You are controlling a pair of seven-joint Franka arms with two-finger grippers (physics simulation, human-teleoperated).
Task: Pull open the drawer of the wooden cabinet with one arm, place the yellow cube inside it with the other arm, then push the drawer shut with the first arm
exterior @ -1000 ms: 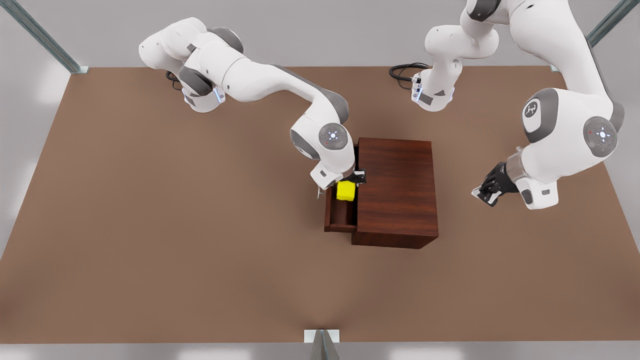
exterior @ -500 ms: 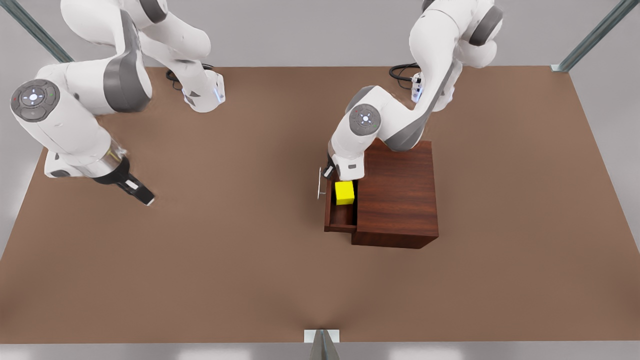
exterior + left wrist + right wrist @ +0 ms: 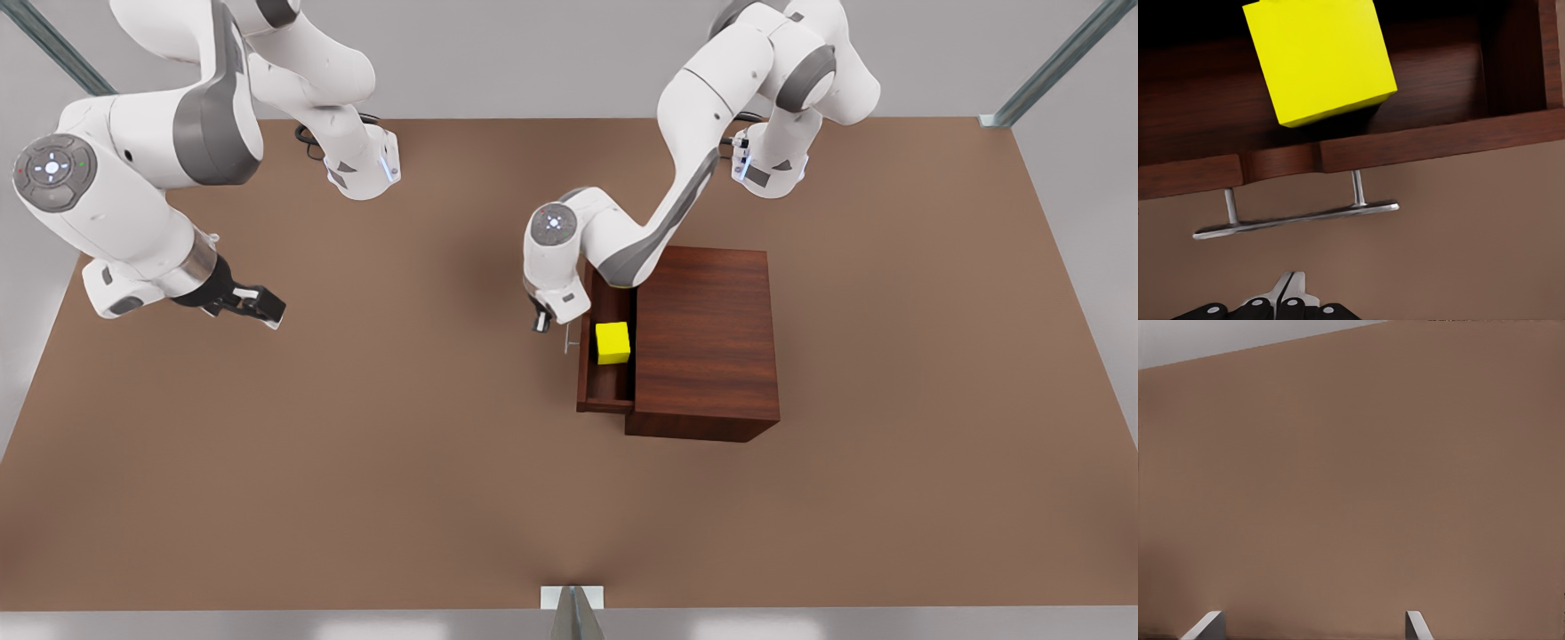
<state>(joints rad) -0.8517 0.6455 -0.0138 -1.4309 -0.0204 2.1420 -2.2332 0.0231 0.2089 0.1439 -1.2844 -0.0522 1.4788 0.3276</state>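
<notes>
Table (image 3: 356,462): brown top, wooden cabinet (image 3: 707,338) set near centre, toward the front view's right. Both arm bases are mounted at the far edge.

Cabinet: the drawer (image 3: 605,391) is seen pulled out toward the front view's left, tray exposed. Step 1 (pull open) is judged done.

Drawer: silver bar handle (image 3: 1298,219) is seen on its flat front in the left wrist view, untouched. Tray floor is visible around the cube. The drawer isn't pushed in yet, so step 3 is left.

Yellow cube (image 3: 613,342): sits inside the drawer tray, around the middle of its length, close to the cabinet body. Not gripped by anything. Also seen in the left wrist view (image 3: 1318,60), resting on the tray floor behind the drawer front. Step 2 (place) is judged done.

Left gripper (image 3: 540,322): held just outside the drawer front, beside the handle, no contact seen. Fingers (image 3: 1290,288) are pressed together, nothing between them. It looks staged for the closing push, w/ the handle and front directly ahead.

Right gripper (image 3: 258,307): parked well apart from the cabinet, over bare table at the front view's left; this arm waits. Fingertips (image 3: 1205,625) are spread apart, empty.

Est. progress: 2 of 3 steps done; the push-shut remains.
</notes>
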